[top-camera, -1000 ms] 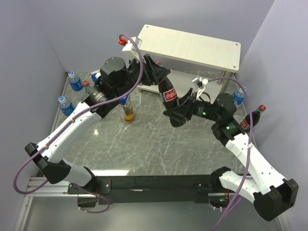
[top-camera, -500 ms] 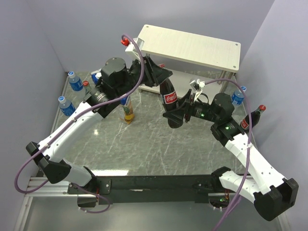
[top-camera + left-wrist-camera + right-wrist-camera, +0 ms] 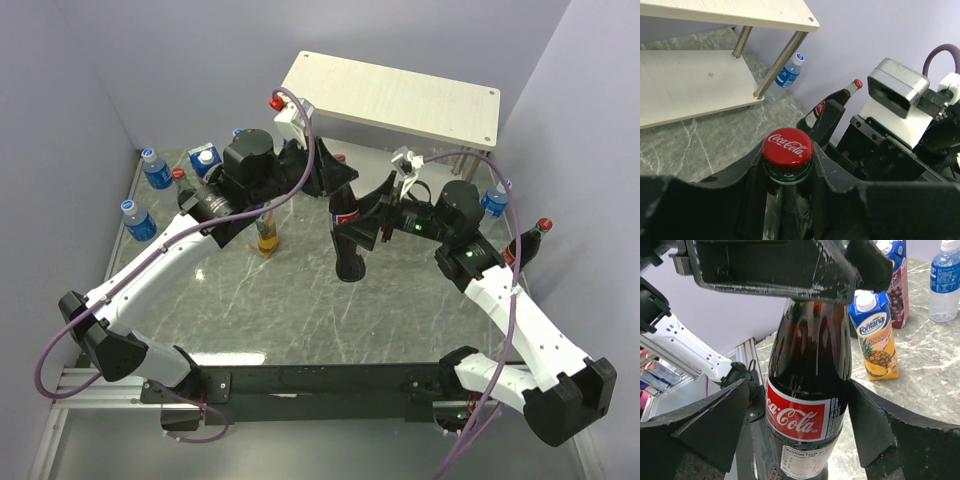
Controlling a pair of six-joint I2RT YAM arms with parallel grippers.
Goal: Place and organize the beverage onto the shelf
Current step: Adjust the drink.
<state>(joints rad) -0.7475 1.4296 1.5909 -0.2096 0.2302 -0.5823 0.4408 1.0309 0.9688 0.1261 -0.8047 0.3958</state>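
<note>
Red-capped Coca-Cola bottle (image 3: 807, 410): left jaws clamp its neck, right jaws stand wide around its body; close right on the body, then open left before carrying to the shelf (image 3: 400, 100)

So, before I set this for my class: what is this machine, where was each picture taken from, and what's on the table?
These are two robot arms bolted to a marble table. One picture looks down from above; the other two come from a camera on each wrist. The left fingers are shut on the neck of a Coca-Cola bottle. The right fingers stand open either side of it, not touching. Around it stand a pineapple carton, a grape carton, water bottles, a second cola bottle and a two-tier shelf.
</note>
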